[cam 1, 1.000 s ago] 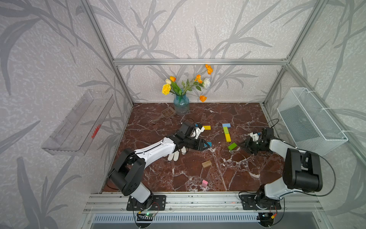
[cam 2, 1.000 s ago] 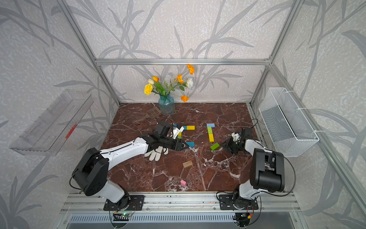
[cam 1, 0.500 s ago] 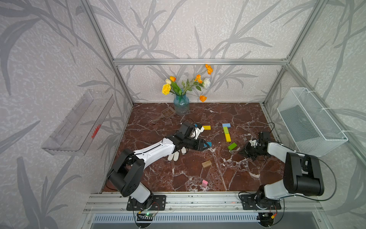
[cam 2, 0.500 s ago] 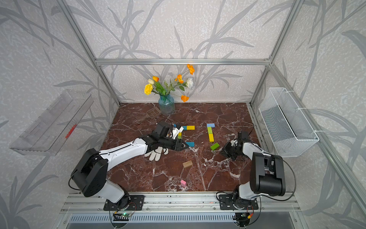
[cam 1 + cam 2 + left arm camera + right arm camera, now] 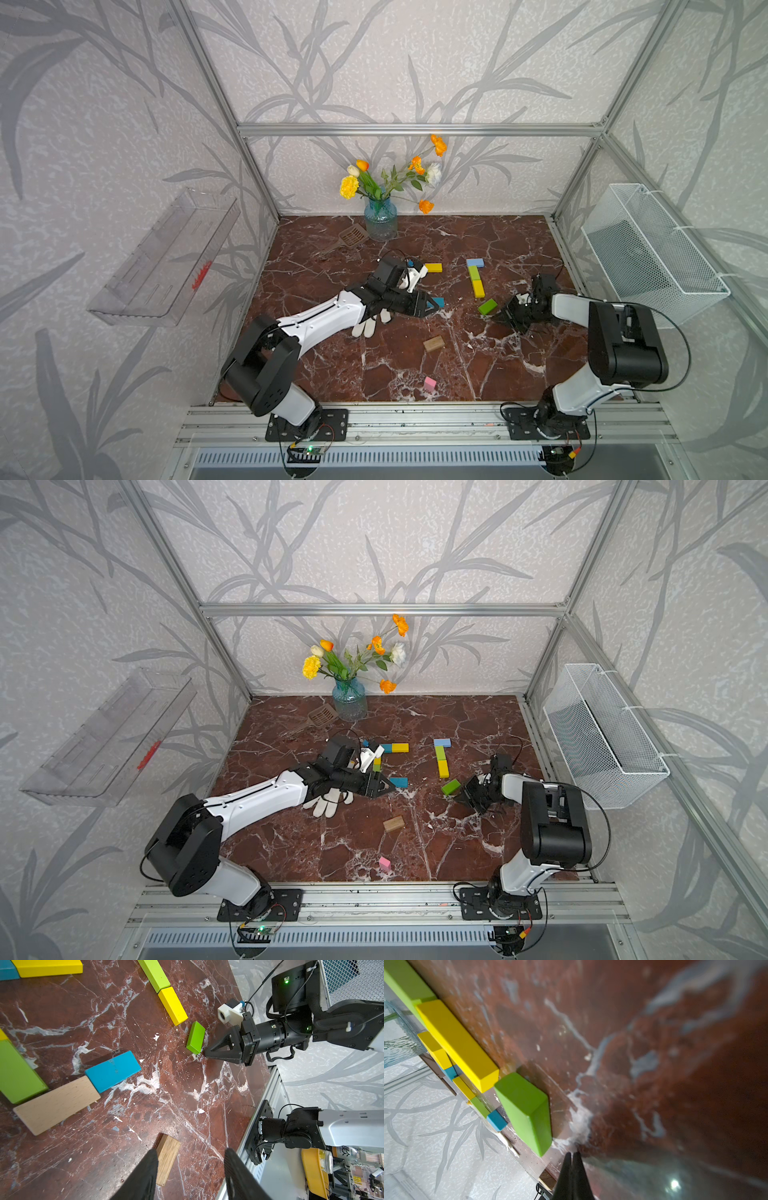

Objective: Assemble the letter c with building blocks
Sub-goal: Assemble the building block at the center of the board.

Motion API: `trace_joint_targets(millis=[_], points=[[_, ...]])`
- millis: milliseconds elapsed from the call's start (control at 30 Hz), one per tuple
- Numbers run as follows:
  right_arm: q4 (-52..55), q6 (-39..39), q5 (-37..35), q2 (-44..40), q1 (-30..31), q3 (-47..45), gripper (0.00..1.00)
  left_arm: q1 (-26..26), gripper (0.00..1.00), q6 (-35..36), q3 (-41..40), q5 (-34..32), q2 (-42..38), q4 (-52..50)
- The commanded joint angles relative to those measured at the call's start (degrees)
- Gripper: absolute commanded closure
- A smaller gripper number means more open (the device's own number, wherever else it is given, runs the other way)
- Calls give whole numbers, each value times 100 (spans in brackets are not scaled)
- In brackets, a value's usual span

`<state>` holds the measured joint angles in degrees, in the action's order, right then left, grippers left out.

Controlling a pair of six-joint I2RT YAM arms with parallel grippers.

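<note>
**Loose green block lay aslant beside the closed right pincer**

We found the loose green block (image 5: 487, 306) on the marble table (image 5: 353, 374), right of centre. Its long axis ran aslant from near-left to far-right. It sat just beside the near end of a yellow block (image 5: 478, 288), which lay end to end with a second green block (image 5: 473, 273). Those two pointed far-to-near. A light blue block (image 5: 475, 262) capped their far end, its long axis running left-to-right.

The right gripper (image 5: 572, 1164) had its fingers pressed together with nothing between them. Its tip sat low over the table, just beside the loose green block on the near-right side. We could not tell whether it touched the block.

The left gripper (image 5: 190, 1167) reached over the middle of the table with its fingers (image 5: 145, 1174) apart and empty. Just right of its tip lay a blue block (image 5: 399, 782), long axis left-to-right. In the left wrist view this block met a plain wood block (image 5: 57, 1104) end to end.

A darker wood block (image 5: 433, 343) lay nearer to us, apart from the rest and turned slightly off the left-right line. A pink block (image 5: 429, 384) lay close to the near edge. We saw a white glove (image 5: 370, 326) lying under the left arm.
</note>
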<state>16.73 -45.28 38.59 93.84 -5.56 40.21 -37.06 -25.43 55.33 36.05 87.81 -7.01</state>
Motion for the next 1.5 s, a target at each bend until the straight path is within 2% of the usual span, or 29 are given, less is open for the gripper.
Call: trace_joint_targets(millis=[0,833,1167,1467], points=[[-120,-157,-114,163,46,108,100,0,47,79,-48,-46,-117,-13],[-284,-333,-71,671,168,431,100,-3,48,61,57,-12,82,32],[-298,-556,-210,222,376,120,100,-3,47,27,54,14,83,84],[-412,-705,-229,252,431,153,100,2,48,56,-4,11,12,51]])
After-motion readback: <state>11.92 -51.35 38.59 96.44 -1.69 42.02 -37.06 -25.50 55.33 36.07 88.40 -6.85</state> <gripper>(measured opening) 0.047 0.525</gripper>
